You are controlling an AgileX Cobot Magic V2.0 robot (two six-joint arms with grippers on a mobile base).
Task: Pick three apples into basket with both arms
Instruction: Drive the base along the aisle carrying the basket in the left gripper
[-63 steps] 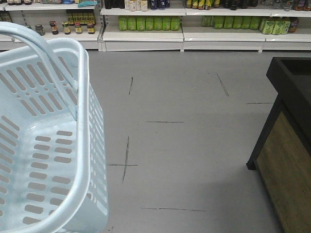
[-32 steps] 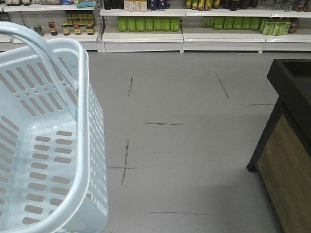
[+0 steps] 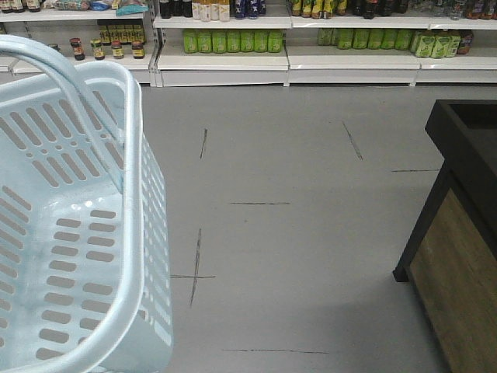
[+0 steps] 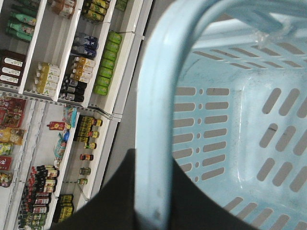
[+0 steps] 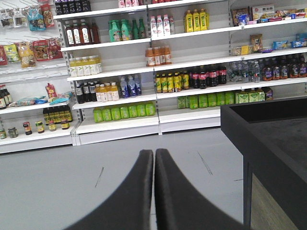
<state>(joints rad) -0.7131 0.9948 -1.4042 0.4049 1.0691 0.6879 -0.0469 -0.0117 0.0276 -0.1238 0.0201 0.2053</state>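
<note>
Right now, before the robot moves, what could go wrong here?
The basket hangs tilted by its handle from the left end effector; it might swing or slip. The black display stand is near on the right; the shut right end effector could hit it if that arm swings out.

The basket (image 3: 138, 202) runs off the left and bottom edges, the bench (image 3: 462, 132) off the right; labels on the shelves (image 3: 225, 61) are unreadable.
</note>
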